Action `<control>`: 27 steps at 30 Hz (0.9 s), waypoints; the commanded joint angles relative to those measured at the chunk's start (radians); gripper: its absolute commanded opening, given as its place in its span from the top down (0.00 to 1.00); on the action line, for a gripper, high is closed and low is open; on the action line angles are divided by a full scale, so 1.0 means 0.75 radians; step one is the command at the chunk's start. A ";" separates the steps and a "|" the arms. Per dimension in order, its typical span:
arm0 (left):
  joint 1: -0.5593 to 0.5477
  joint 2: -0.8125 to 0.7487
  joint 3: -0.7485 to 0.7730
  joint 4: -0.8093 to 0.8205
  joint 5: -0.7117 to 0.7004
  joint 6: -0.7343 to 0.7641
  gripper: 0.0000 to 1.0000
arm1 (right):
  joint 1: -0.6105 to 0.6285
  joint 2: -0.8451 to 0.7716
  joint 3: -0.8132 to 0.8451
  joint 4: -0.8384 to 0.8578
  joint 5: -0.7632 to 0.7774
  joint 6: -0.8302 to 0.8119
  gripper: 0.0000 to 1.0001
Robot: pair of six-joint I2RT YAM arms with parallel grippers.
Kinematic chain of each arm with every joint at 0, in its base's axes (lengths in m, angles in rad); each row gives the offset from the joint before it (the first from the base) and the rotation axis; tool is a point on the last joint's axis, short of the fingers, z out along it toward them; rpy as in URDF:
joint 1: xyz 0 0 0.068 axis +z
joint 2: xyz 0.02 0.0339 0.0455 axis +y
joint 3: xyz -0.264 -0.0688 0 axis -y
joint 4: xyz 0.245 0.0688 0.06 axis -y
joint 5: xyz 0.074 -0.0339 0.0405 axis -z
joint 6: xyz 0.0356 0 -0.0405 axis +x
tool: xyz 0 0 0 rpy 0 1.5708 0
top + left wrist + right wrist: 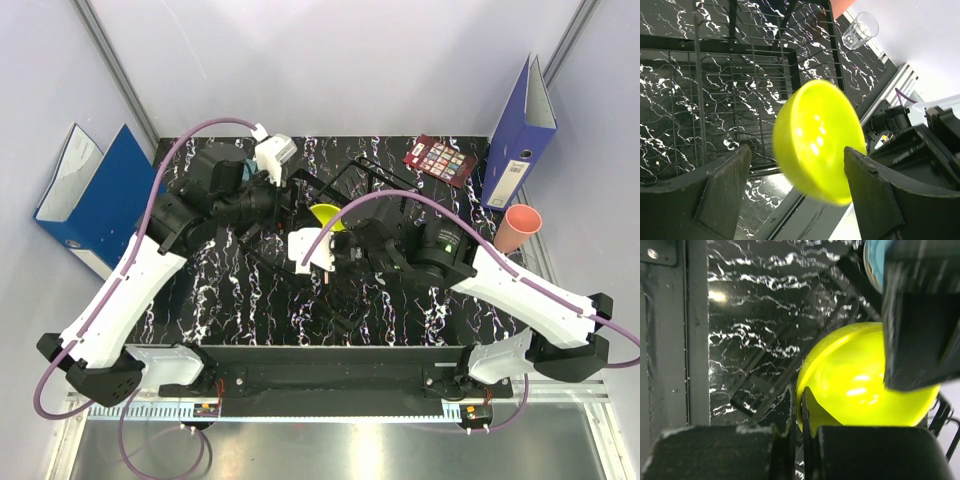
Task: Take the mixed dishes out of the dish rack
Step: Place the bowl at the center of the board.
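Note:
The small yellow-green bowl hangs on edge over the black wire dish rack. My right gripper is shut on the bowl's rim, one finger inside and one outside. My left gripper is open and straddles the bowl. Its right finger is close to the bowl's side and its left finger stands well apart. The clear glass stands upright on the table past the rack. The pink cup sits at the table's right edge.
Blue ring binders stand at the left and back right. A dark colour card lies at the back of the black marbled table. A bit of a teal dish shows in the right wrist view.

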 commanded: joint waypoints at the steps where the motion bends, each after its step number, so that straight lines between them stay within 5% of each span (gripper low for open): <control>1: -0.048 0.028 0.078 -0.021 -0.096 0.013 0.25 | 0.052 -0.001 0.071 0.048 -0.022 -0.032 1.00; 8: -0.082 0.077 0.103 -0.052 -0.163 0.028 0.43 | 0.060 -0.021 0.057 0.046 0.003 -0.039 1.00; 12: -0.091 0.092 0.113 -0.060 -0.184 0.032 0.64 | 0.062 -0.038 0.035 0.050 0.029 -0.047 1.00; 16: -0.091 0.098 0.123 -0.060 -0.188 0.038 0.97 | 0.060 -0.058 0.010 0.064 0.076 -0.049 1.00; 20: -0.091 0.104 0.140 -0.060 -0.200 0.036 1.00 | 0.062 -0.087 -0.012 0.113 0.131 -0.047 1.00; 23: -0.091 0.096 0.156 -0.052 -0.247 0.030 1.00 | 0.060 -0.115 -0.017 0.148 0.184 -0.041 0.80; 24: -0.091 0.094 0.164 -0.044 -0.261 0.026 1.00 | 0.060 -0.130 -0.015 0.158 0.205 -0.035 0.60; 27: -0.091 0.080 0.175 -0.019 -0.310 0.015 1.00 | 0.062 -0.174 -0.017 0.187 0.264 -0.026 0.37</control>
